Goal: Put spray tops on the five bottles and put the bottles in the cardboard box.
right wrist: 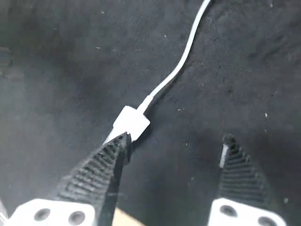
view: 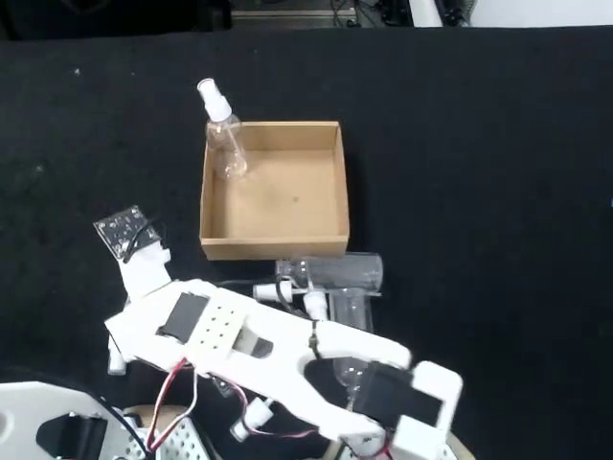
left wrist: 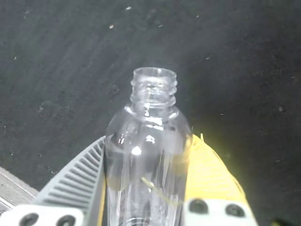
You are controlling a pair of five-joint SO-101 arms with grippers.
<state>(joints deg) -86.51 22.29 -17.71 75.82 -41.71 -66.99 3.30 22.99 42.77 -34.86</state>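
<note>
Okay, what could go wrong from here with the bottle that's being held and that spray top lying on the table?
1. The spray top sits by one fingertip of the open right pincer, not centred, so closing may shove it aside or catch just its thin tube.
2. The left pincer grips the uncapped bottle by its smooth body, and pushing a top in could twist it.
3. The capped bottle leans over the cardboard box corner, head outside, and might get knocked out.
</note>
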